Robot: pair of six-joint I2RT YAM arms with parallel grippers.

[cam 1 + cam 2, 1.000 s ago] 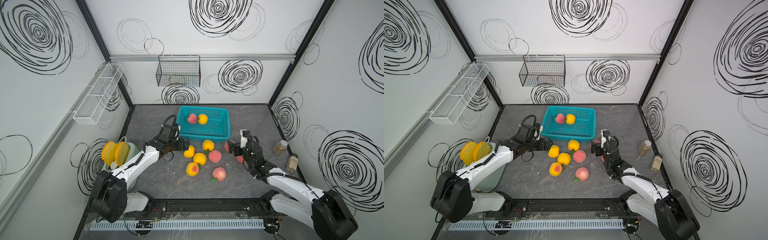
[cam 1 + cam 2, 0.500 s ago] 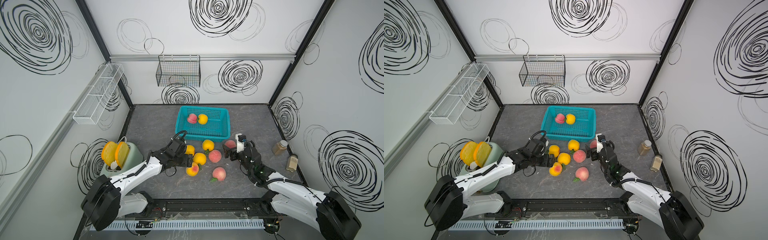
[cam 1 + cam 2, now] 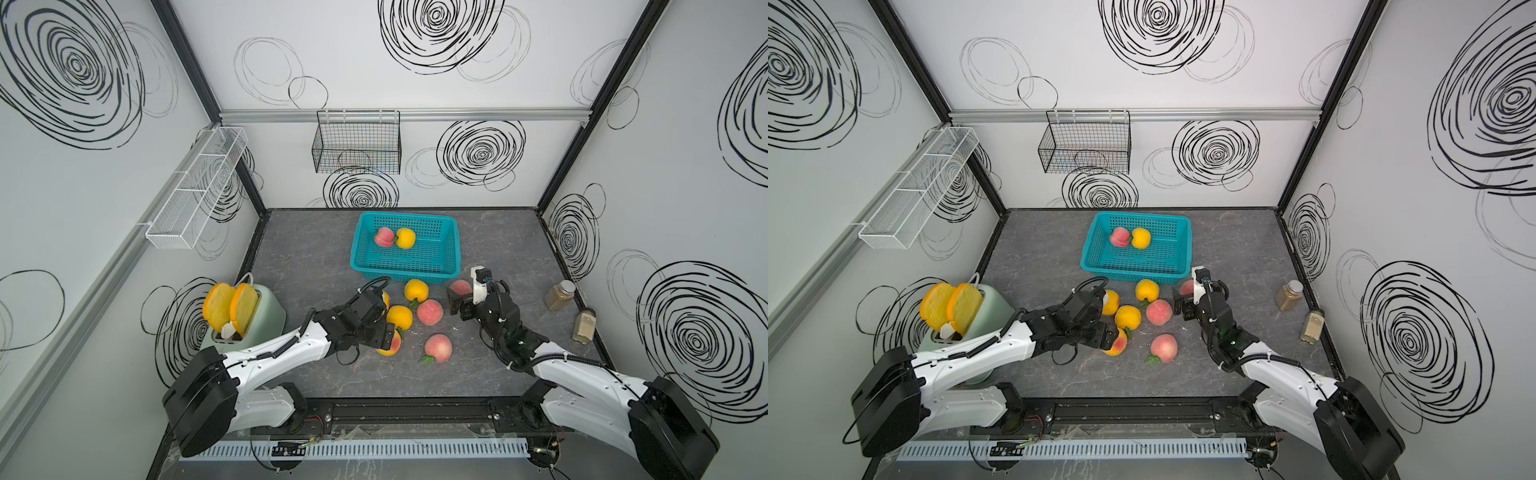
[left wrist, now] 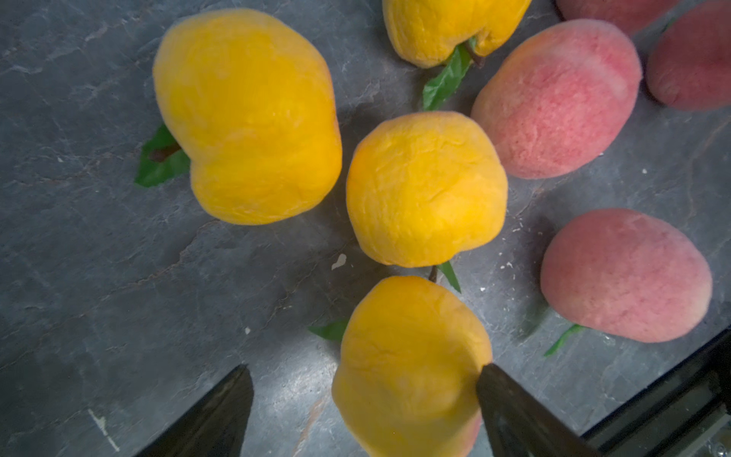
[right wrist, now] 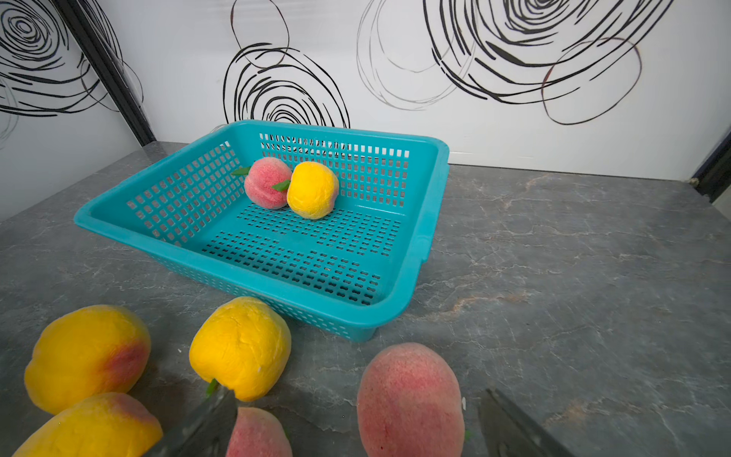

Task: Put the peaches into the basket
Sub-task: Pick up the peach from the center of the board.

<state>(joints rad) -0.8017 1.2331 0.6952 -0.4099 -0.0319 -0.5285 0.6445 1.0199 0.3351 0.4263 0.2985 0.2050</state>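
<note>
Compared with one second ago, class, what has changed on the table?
The left gripper drew back from the basket and now straddles a yellow-orange peach, open. The right gripper slid toward the centre, open around a pink peach. Nothing gripped; basket unmoved, the peach at the left gripper nudged slightly.

The left claw (image 3: 383,337) hides part of a yellow peach (image 3: 395,345), the right claw (image 3: 457,305) part of a pink peach (image 3: 460,286).

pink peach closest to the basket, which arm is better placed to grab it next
Right. The right hand is open around that pink peach, close to the basket. The left hand is farther away, open over a yellow-orange peach.
</note>
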